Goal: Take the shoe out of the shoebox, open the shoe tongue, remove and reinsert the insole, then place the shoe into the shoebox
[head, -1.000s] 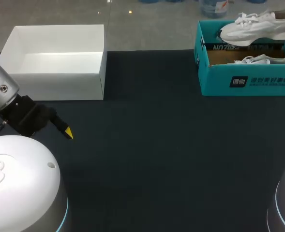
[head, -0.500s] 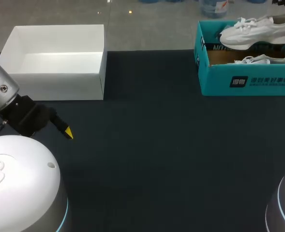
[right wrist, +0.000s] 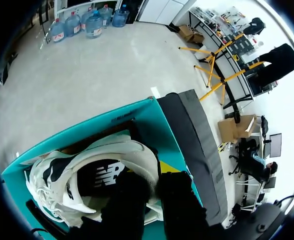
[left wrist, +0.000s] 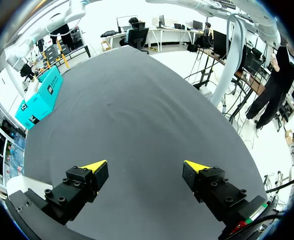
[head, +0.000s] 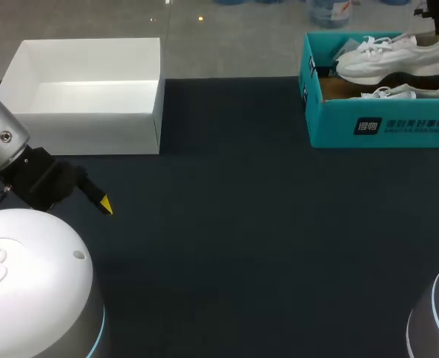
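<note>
with right end effector (right wrist: 154,176) clamped on shoe (right wrist: 87,165) heel, lower shoe into shoebox (right wrist: 132,112) beneath; left end effector (left wrist: 144,170) apart.

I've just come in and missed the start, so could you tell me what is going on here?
The right gripper is shut on a white shoe near its heel, holding it at the open teal shoebox at the table's far right, just above a second shoe lying inside. The left gripper hangs open over bare table in front of the white box, touching nothing.
</note>
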You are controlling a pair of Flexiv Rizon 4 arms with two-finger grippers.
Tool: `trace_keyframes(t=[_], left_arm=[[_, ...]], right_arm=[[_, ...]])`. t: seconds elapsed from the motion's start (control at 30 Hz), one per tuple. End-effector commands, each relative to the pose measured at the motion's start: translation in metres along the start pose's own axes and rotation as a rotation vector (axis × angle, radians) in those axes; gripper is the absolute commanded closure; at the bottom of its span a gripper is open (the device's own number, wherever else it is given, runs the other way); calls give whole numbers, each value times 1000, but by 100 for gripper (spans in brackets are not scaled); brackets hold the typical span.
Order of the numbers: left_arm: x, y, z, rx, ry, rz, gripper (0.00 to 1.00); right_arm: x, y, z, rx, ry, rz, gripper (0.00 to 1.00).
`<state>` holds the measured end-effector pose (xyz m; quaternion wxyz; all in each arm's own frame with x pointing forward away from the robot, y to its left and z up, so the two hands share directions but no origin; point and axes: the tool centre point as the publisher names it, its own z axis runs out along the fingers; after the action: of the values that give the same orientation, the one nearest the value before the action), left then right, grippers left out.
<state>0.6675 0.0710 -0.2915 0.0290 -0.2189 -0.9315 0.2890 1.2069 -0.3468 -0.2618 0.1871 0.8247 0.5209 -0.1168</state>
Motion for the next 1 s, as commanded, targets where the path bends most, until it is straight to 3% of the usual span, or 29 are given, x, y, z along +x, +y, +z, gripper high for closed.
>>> trace_keyframes(t=[0.03,0.53,1.0], left_arm=[[-1,1,0,0,3,0,0],[-1,1,0,0,3,0,0],[-1,1,0,0,3,0,0]], right_arm=[[10,4,12,18,-1,10,100],[34,-16,50,44,-2,18,100],[43,-36,88,104,-1,18,100]])
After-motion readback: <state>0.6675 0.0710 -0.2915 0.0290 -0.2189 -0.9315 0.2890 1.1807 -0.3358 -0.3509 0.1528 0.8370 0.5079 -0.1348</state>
